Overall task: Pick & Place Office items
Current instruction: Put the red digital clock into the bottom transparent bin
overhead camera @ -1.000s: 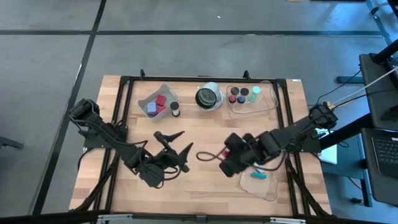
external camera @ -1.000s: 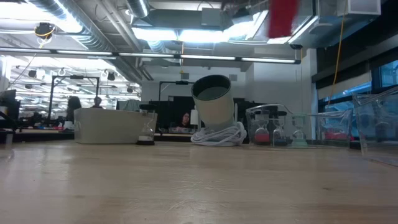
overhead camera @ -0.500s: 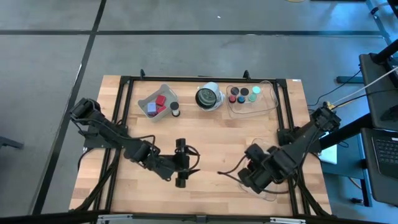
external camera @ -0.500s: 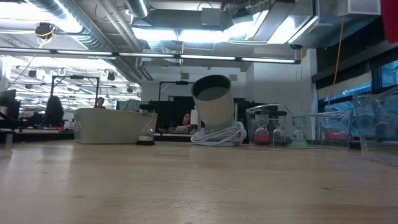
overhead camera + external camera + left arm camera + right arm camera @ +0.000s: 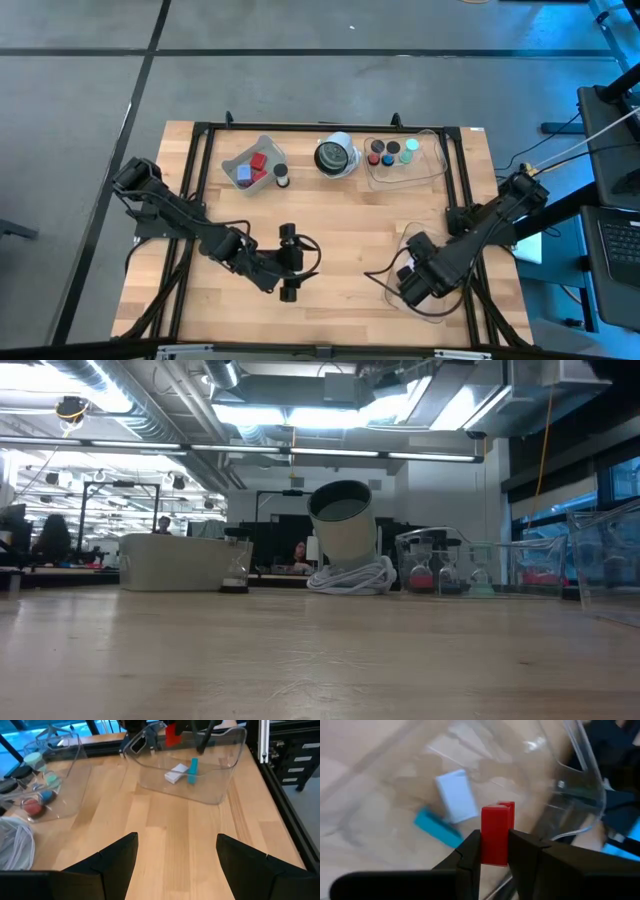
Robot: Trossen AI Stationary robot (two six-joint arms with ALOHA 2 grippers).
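My right gripper (image 5: 415, 284) hangs over the clear tray (image 5: 436, 300) at the table's near right and is shut on a red block (image 5: 496, 840). In the tray below lie a white block (image 5: 456, 795) and a teal block (image 5: 437, 831). The left wrist view shows the same tray (image 5: 215, 765), white block (image 5: 175, 774) and teal block (image 5: 192, 771), with the red block (image 5: 172, 735) above them. My left gripper (image 5: 300, 262) waits open over the table's middle, touching nothing (image 5: 175, 840). More red blocks (image 5: 257, 166) lie in the far-left tray, and round caps (image 5: 390, 153) in the far-right tray. My right gripper pinches the red block's two opposite side faces (image 5: 490, 845) between its two fingers. It comes from above, pointing down into the tray. The block stands upright in the hold, its free end sticking out past the fingertips, lifted clear of the tray floor.
A white-and-black round object (image 5: 335, 156) with a white cable stands at the far middle (image 5: 345, 530). A black metal frame (image 5: 196, 190) runs around the tabletop. Bare wood (image 5: 350, 225) lies between the two grippers.
My right gripper has carried the red block from the table's middle toward the near right edge and is still moving over the clear tray. In that time my left gripper has swung toward the right and turned, its fingers staying open.
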